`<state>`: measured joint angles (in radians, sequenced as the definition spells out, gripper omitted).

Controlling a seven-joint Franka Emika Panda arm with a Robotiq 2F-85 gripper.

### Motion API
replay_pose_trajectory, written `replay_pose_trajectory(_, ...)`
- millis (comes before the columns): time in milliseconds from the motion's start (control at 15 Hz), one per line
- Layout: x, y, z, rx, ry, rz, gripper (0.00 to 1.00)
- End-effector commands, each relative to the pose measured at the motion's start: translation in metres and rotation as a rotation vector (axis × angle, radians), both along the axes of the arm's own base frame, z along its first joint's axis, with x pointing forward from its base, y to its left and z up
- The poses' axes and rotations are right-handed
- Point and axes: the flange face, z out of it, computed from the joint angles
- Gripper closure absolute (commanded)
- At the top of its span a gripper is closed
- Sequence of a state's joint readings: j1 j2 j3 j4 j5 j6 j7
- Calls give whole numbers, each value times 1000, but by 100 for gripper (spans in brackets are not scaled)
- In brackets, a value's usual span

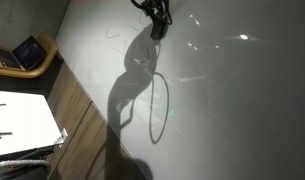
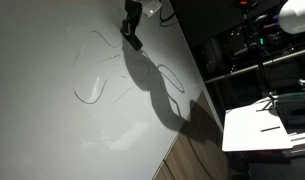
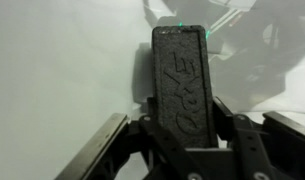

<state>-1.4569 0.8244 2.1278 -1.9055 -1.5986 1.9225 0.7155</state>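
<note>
My gripper [image 3: 180, 140] is shut on a black textured block [image 3: 180, 85] that sticks out from between the jaws toward a white board surface [image 3: 62, 70]. In both exterior views the gripper [image 1: 157, 18] [image 2: 132, 28] is at the top of the white surface [image 1: 232, 110] [image 2: 42, 110], with the block's tip well above it. Thin drawn curves lie on the surface, and the arm's cable casts an oval loop [image 1: 159, 105] of shadow below the gripper. The arm's dark shadow [image 1: 132, 85] [image 2: 152, 85] runs across the surface.
A laptop [image 1: 27, 52] sits on a wooden seat beside the surface. A white table [image 1: 22, 120] [image 2: 262, 130] stands past the surface's edge. Dark shelving with equipment [image 2: 252, 50] is beyond. A wood-grain strip [image 1: 77, 120] borders the surface.
</note>
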Motion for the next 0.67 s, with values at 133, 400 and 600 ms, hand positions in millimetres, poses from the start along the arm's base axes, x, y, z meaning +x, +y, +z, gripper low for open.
replay_pose_trajectory(133, 20, 113, 4, 17, -20, 102, 71)
replay_pose_trajectory(400, 10, 195, 20, -26, -44, 190, 71)
replay_pose_trajectory(600, 6, 245, 33, -66, -65, 239, 71)
